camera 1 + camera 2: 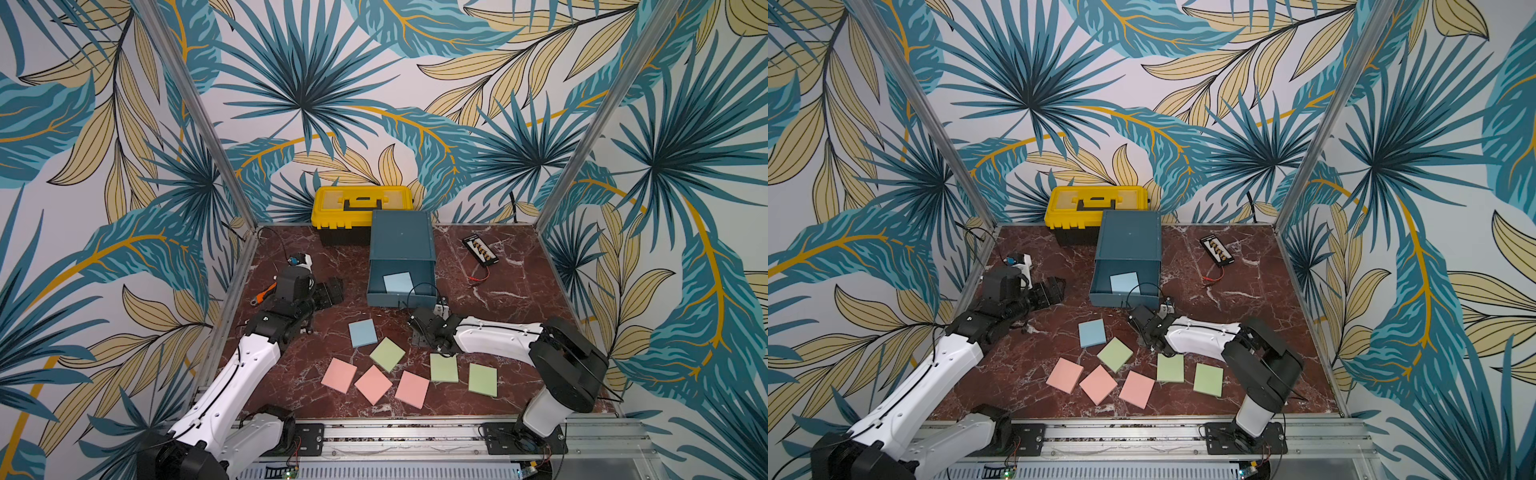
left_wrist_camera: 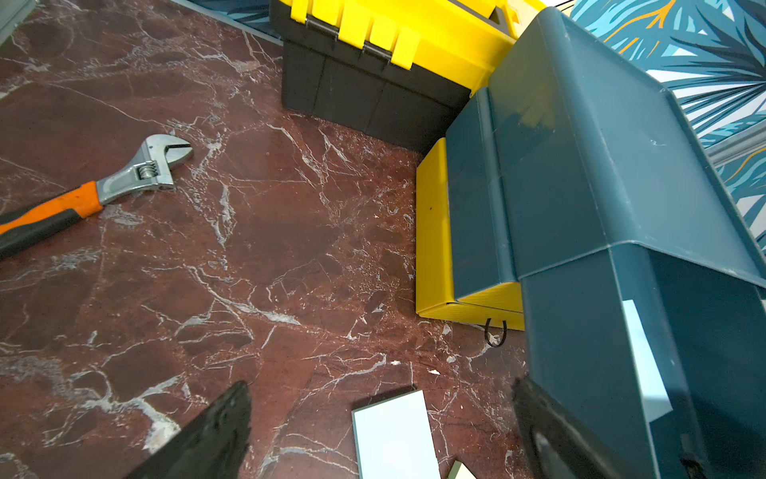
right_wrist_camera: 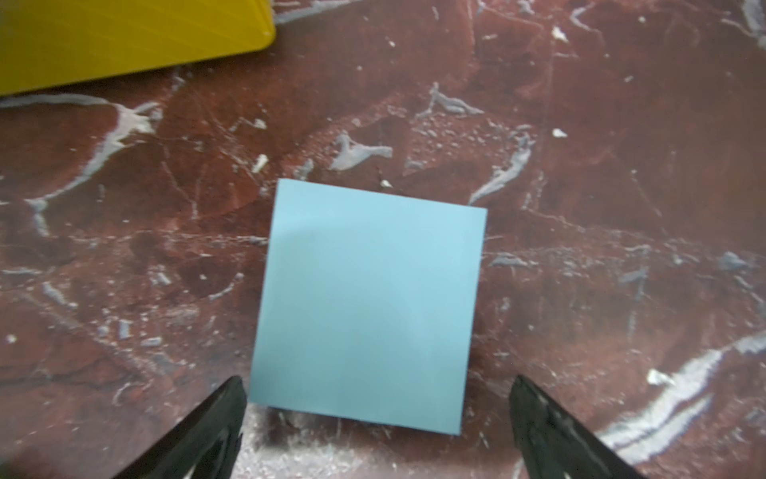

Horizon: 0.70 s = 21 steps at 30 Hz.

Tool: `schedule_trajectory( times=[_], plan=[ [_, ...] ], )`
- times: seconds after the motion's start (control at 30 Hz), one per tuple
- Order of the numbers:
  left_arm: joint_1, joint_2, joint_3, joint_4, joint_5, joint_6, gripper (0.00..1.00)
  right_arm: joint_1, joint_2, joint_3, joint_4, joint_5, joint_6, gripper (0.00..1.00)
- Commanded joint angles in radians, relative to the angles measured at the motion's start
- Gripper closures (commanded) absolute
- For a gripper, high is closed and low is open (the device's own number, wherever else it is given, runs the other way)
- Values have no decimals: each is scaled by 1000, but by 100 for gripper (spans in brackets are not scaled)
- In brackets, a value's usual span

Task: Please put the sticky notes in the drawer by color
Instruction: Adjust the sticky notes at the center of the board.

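Left gripper (image 1: 331, 291): jaws wide, empty, left of centre.
Right gripper (image 3: 377, 383): jaws wide, empty, over blue pad (image 3: 369, 307).
Top drawer (image 1: 390, 300): centre, pulled out, second blue pad (image 1: 397, 282) inside.

- You have the cabinet (image 1: 401, 237) mid-table at the back, toolbox (image 1: 353, 208) just behind it to the left.
- Top drawer (image 1: 390, 300) stands pulled out toward you; one sticky note (image 1: 397, 282) lies in it.
- Seven loose notes (image 1: 387, 354) lie on the table (image 1: 498, 291) before the drawer.
- Your right gripper (image 3: 378, 381) hangs over an eighth note (image 3: 369, 307).
- Wrench (image 1: 264, 296) far left; connector board (image 1: 481, 250) right of the cabinet.
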<state>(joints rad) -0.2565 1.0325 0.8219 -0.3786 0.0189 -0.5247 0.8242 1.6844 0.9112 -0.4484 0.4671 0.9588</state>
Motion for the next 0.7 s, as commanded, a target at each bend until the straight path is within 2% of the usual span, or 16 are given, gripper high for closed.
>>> schedule_trajectory(
  times=[0.0, 0.47, 0.67],
  plan=[
    [-3, -17, -10, 17, -5, 2, 0, -3, 13, 8, -83, 24, 41, 1],
    [-3, -41, -10, 0, -13, 5, 0, -10, 1, -14, -165, 31, 77, 2],
    [-3, -38, -7, 1, -11, 4, 0, -13, -46, -44, -158, 39, 37, 1]
  ],
)
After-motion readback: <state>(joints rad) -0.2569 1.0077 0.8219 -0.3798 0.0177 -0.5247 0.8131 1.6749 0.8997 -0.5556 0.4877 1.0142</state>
